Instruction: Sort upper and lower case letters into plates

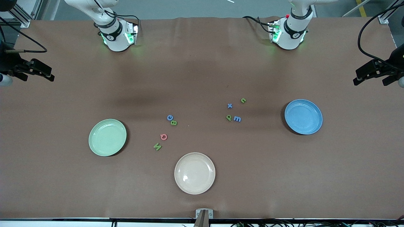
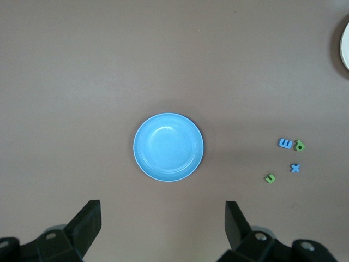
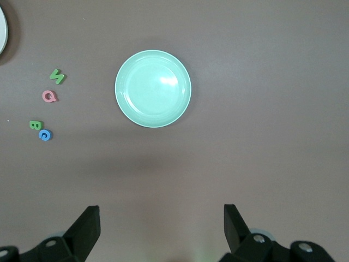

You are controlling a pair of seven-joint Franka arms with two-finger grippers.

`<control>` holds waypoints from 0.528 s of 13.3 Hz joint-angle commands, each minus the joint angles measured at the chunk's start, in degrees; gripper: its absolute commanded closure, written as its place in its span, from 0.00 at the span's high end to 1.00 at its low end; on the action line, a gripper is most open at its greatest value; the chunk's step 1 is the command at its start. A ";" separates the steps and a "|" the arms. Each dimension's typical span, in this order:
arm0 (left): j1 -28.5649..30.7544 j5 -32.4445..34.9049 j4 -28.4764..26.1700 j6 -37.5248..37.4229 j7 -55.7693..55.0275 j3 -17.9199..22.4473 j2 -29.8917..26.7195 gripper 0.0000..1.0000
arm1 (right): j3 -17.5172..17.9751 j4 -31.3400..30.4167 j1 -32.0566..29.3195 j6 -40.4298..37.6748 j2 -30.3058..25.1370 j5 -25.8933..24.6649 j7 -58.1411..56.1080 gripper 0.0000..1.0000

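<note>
Sorting has not begun: the mint green plate sits at the lower left of the front frame and the sky blue plate at centre right, both bare. Four capitals, a blue G, green B, pink Q and green N, lie between the mint plate and frame centre. Four small letters, a blue x, green n, green p and blue m, lie just right of centre, nearer the blue plate. A cream plate sits at lower centre on the brown tabletop.

Each arm would do best taking its nearer cluster, lifting outlying letters first, since G and B touch, as do p and m.

The left end effector hangs high over the blue plate, the right end effector over the mint one; both gape wide and carry nothing
</note>
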 commanded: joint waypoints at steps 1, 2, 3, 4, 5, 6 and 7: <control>-0.01 0.91 1.10 -1.18 -0.57 -0.05 0.38 1.00 | 0.20 -1.79 -0.11 0.88 -1.44 0.42 0.05 1.00; -0.09 0.83 1.10 -1.18 -0.49 -0.14 0.73 1.00 | 0.20 -1.53 -0.11 0.88 -1.35 0.42 0.05 1.00; -0.36 0.74 0.75 -1.27 -0.49 -0.14 0.99 1.00 | 0.20 -1.53 -0.11 0.79 -1.35 0.42 0.05 1.00; -0.62 0.48 0.23 -1.36 -0.57 -0.23 1.17 1.00 | 0.20 -1.53 -0.19 0.79 -1.35 0.42 0.05 1.00; -1.14 0.30 -0.56 -1.53 -2.66 -0.66 1.69 1.00 | 0.20 -1.36 -0.19 0.62 -1.35 0.42 0.05 1.00; -2.54 0.30 -0.74 -1.53 -6.34 -2.15 3.00 1.00 | 0.20 -0.92 -0.19 0.18 -1.27 0.33 0.05 1.00; -3.77 0.30 -0.66 -1.36 -10.46 -3.29 4.67 1.00 | 0.20 -0.57 -0.19 0.09 -1.09 0.33 0.14 1.00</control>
